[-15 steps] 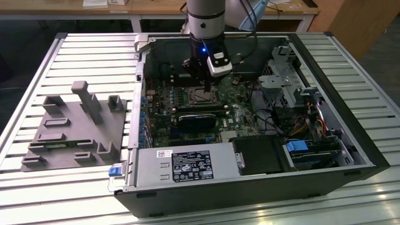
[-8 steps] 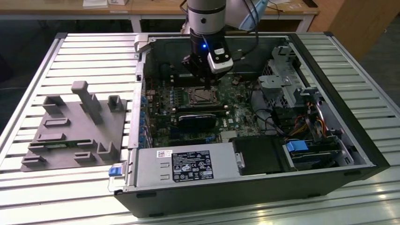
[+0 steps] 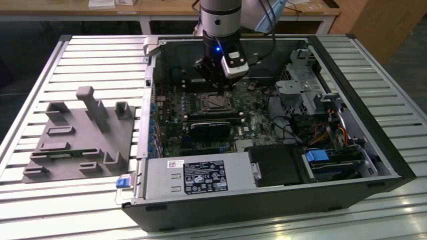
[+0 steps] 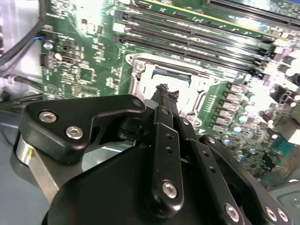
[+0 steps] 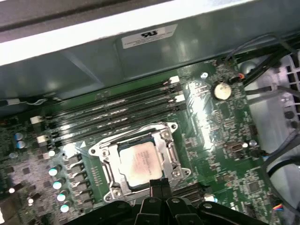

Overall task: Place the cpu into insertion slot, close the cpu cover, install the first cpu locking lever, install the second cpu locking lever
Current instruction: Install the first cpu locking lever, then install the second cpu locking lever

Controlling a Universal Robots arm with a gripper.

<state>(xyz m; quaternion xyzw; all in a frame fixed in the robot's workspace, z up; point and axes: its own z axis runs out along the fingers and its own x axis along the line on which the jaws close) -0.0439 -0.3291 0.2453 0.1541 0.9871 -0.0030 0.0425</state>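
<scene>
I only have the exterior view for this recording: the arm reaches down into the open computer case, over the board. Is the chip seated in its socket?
Observer: Yes. In the first wrist view the chip lies seated, its grey top showing.
Operator: And the cover?
Observer: The cover lies flat, framing the chip on all sides.
Operator: What is the hand doing?
Observer: In the first wrist view the hand has its fingertips together, at the cover's edge on the side away from the memory slots.

Slatted metal table (image 3: 67, 210), wooden desk (image 3: 167, 7) behind, dark floor (image 3: 408, 62), glare on slats
</scene>
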